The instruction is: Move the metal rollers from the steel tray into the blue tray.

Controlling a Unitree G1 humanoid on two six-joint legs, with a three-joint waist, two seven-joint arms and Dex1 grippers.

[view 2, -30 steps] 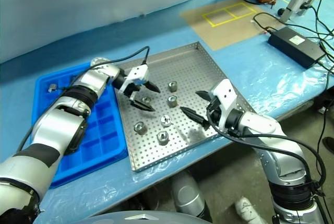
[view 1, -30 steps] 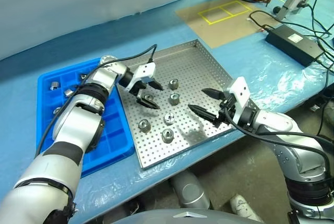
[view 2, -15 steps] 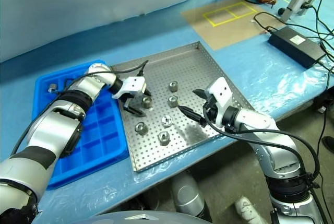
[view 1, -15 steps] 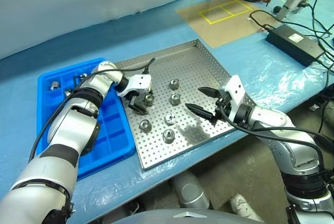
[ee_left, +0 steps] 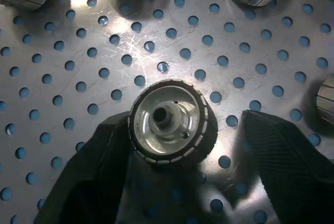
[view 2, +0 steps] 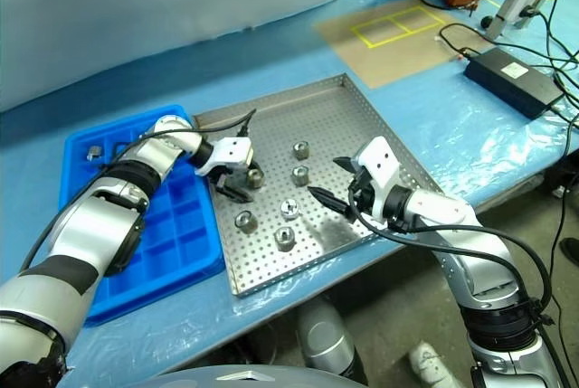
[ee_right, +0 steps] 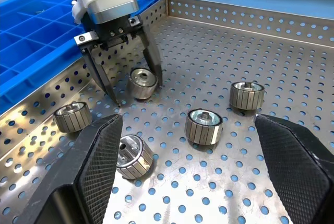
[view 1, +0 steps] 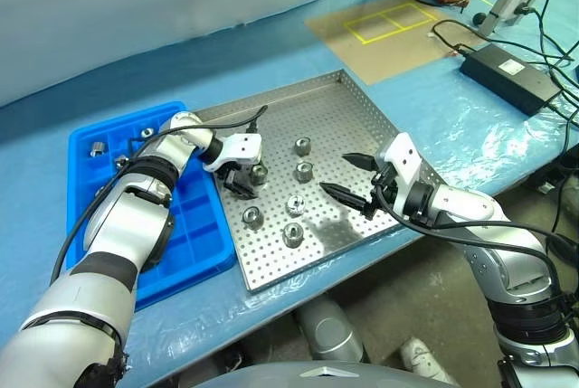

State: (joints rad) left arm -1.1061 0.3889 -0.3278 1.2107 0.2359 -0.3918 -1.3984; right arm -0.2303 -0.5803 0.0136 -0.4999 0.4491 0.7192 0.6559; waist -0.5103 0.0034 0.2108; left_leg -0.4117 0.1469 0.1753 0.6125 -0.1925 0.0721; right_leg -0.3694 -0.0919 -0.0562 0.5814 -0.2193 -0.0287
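Note:
The steel tray [view 1: 344,108] lies mid-table with several metal rollers [view 1: 304,171] loose on its perforated floor. To its left sits the blue tray [view 1: 194,243], which has a roller [view 1: 97,147] in a far compartment. My left gripper [view 1: 248,176] is down on the steel tray near its left rim and straddles one roller [ee_left: 168,122]. One finger [ee_left: 99,156] touches that roller; the other finger [ee_left: 282,151] stands a little apart, so the gripper is open. My right gripper [view 1: 337,175] hovers open over the tray's right part, holding nothing.
A black power box [view 1: 511,71] and cables lie at the far right. A brown board with yellow tape [view 1: 389,26] lies behind the steel tray. The table's front edge runs just below both trays. Other rollers [ee_right: 204,126] stand close to the straddled one.
My left gripper has come down onto the steel tray around a roller, and its fingers have narrowed towards it. The right gripper has stayed in place, open.

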